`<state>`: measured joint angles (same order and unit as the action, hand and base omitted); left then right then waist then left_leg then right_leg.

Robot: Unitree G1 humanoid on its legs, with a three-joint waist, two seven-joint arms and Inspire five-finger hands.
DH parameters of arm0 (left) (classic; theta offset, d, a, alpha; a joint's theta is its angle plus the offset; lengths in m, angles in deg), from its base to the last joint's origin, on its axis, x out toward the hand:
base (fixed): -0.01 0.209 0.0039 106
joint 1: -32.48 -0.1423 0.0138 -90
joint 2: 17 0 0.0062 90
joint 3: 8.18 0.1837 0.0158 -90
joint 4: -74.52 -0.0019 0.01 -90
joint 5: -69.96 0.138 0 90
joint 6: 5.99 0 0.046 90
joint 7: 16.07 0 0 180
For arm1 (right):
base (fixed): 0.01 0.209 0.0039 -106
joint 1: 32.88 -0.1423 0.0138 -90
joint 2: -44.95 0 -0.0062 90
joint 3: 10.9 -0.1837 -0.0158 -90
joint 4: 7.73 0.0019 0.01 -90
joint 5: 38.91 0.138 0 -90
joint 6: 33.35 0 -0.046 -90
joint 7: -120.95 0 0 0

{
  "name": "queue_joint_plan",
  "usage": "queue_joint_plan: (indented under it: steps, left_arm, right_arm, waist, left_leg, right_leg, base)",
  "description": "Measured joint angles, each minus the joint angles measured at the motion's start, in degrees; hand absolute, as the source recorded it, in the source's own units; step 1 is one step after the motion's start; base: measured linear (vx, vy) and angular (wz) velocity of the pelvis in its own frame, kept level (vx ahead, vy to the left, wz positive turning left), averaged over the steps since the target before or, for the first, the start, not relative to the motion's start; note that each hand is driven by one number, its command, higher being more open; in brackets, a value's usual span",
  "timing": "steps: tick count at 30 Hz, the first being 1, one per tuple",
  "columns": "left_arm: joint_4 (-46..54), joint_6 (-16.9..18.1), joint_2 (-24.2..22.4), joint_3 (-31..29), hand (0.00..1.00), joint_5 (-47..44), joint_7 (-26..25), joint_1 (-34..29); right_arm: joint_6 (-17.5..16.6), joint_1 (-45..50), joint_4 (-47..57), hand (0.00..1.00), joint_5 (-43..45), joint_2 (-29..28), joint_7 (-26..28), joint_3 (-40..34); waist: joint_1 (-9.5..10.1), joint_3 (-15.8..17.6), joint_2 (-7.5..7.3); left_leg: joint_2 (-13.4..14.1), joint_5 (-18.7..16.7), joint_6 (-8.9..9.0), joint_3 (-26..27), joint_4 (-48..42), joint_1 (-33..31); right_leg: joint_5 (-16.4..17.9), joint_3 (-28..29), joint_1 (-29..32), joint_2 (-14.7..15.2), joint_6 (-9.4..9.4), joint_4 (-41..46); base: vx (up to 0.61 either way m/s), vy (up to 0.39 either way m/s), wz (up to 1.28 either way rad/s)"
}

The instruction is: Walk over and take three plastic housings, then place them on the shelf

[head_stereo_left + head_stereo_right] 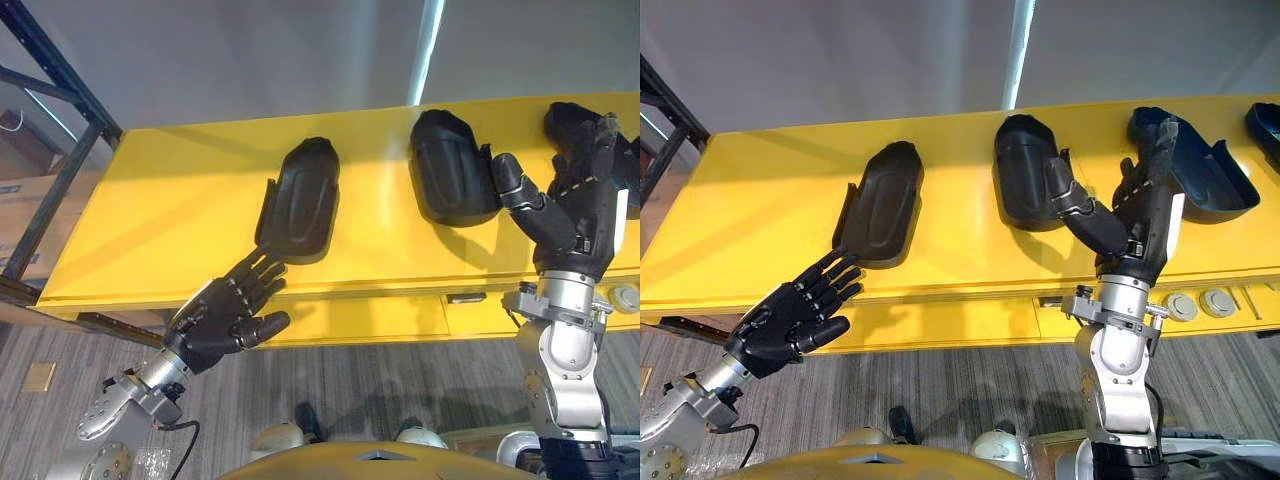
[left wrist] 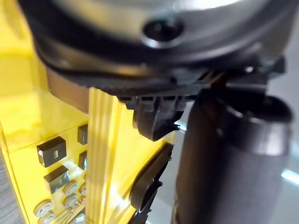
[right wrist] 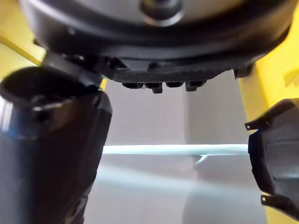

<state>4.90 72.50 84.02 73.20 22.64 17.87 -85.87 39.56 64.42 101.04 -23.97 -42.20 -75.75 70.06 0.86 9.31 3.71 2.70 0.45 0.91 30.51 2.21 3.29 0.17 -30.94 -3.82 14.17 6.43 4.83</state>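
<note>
Left hand (image 1: 225, 318) is open and empty, fingers spread, with its fingertips just beside the near end of the left housing (image 1: 303, 198) on the yellow shelf (image 1: 150, 220). I see my right hand (image 1: 1140, 225) upright with straight fingers, holding nothing, between the middle housing (image 1: 1025, 185) and the right housing (image 1: 1200, 165). I can't tell whether either hand touches a housing.
</note>
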Motion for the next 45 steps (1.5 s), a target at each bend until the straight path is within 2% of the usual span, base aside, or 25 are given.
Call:
queue_joint_plan:
  steps: [9, 18, 23, 27, 36, 45]
  left_arm:
    - [-3.16, 0.00, 0.00, 0.19, 1.00, 0.49, -1.31, 4.60]
    - [-7.55, 0.42, 0.00, 2.83, 1.00, 0.60, -1.85, 9.08]
    - [-9.60, 1.45, -0.02, 6.22, 1.00, 0.68, -1.99, 12.29]
    - [-9.75, 2.19, -0.03, 6.86, 1.00, 0.73, -1.96, 12.63]
    - [-9.62, 2.84, -0.10, 7.75, 1.00, 0.95, -1.95, 13.19]
    - [-9.57, 4.49, -0.20, 7.60, 1.00, 1.44, -3.95, 13.19]
  right_arm:
    - [0.00, 0.80, 0.09, 1.00, 0.00, -0.01, -0.14, -1.81]
    - [0.03, 1.28, 0.14, 1.00, 0.03, -0.10, -0.21, -2.77]
    - [0.03, 1.50, 0.14, 1.00, 0.14, -0.27, -1.40, -2.87]
    - [0.02, 1.84, 0.14, 1.00, 0.12, -1.36, -1.44, -2.70]
    - [0.02, 3.04, 0.14, 1.00, 0.07, -1.36, -1.12, -1.65]
    - [0.02, 3.14, 0.14, 1.00, 0.03, -1.56, -1.21, -0.42]
  waist:
    - [-1.10, -0.05, 0.08]
    - [-1.58, -0.14, 0.22]
    - [-1.70, -0.14, 0.23]
    - [-2.40, -0.14, 0.22]
    - [-2.38, -0.18, 0.15]
    - [-1.97, -0.78, -0.91]
  left_leg:
    - [0.08, -0.28, 0.09, 0.65, -0.22, 0.21]
    - [0.22, -0.87, 0.05, 1.41, -1.12, 0.22]
    - [0.22, -0.91, 0.01, 1.41, -1.16, 0.20]
    - [0.18, -1.05, -0.09, 1.44, -1.15, 0.20]
    - [0.20, -1.04, -0.11, 1.50, -1.19, 0.25]
    - [0.20, -0.99, -0.22, 1.33, -1.17, 0.20]
  right_leg:
    - [-0.03, 0.84, 0.19, -0.04, 0.02, 0.03]
    - [-0.30, 1.72, 0.39, -0.18, 0.06, 0.02]
    - [-0.49, 1.76, 0.38, -0.17, 0.05, 0.01]
    - [-0.63, 1.88, 0.36, -0.15, 0.08, 0.01]
    - [-0.92, 1.95, 0.32, -0.17, -0.01, -0.02]
    - [-1.14, 1.91, 0.29, -0.16, -0.04, -0.05]
  base:
    - [-0.01, -0.003, -0.03]
    - [-0.01, -0.001, -0.04]
    - [-0.01, 0.003, 0.00]
    - [-0.01, 0.002, 0.00]
    - [0.00, 0.000, 0.00]
    - [0.00, 0.000, 0.00]
